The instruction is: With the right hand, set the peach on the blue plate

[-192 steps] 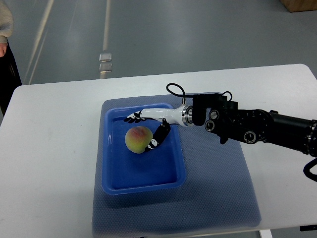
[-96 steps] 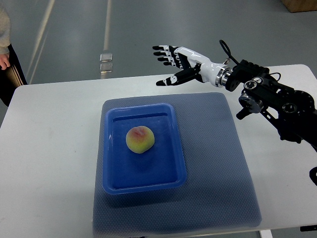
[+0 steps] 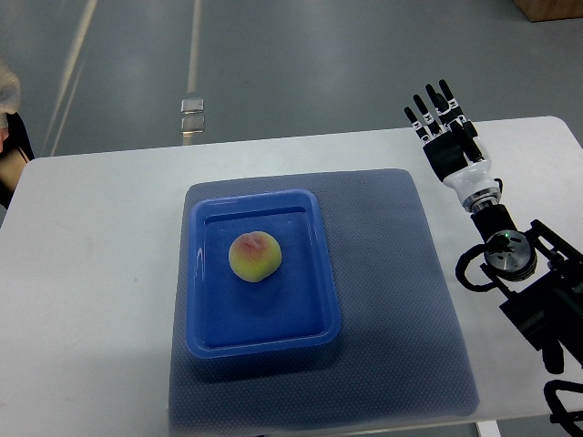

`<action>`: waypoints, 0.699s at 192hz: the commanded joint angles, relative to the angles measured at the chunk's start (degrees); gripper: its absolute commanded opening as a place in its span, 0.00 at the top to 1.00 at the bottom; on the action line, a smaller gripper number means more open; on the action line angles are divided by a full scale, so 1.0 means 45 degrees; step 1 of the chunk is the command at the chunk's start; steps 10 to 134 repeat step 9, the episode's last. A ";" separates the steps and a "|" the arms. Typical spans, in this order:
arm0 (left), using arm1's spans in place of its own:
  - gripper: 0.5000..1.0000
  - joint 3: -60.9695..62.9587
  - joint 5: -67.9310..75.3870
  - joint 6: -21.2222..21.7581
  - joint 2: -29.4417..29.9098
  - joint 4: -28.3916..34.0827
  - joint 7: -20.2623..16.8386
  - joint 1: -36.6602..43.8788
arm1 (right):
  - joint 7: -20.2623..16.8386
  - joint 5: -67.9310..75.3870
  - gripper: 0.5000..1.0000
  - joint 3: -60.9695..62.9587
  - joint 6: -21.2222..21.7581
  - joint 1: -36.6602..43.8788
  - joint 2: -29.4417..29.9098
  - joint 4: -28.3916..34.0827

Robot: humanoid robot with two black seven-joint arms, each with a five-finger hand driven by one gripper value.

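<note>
A yellow-green peach [image 3: 255,257] with a red blush lies inside the blue plate [image 3: 202,319], a shallow rectangular tray, slightly left of its middle. My right hand [image 3: 443,123] is far from it, raised over the table's back right part, fingers straight and spread, holding nothing. Its black forearm [image 3: 524,282] runs down toward the lower right corner. The left arm does not show.
The blue plate rests on a dark blue-grey mat [image 3: 401,300] on a white table [image 3: 91,273]. A person's sleeve [image 3: 7,91] shows at the left edge, beyond the table. Grey floor lies behind the table's far edge.
My right hand let go of the peach, lifted away from the plate, then swung right and back to the table's right side. The peach stays in the plate.
</note>
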 commanded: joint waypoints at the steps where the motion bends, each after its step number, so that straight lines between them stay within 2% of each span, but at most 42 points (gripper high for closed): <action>1: 0.00 0.0007 -0.0001 0.0002 0.0000 0.0009 0.0002 0.0001 | 0.0043 0.0026 0.12 -0.0001 0.0002 -0.0026 0.0017 -0.0103; 134: 0.00 0.0007 -0.0001 0.0002 0.0000 0.0009 0.0002 0.0001 | 0.0043 0.0026 0.13 -0.0001 0.0021 -0.0006 -0.0003 -0.0376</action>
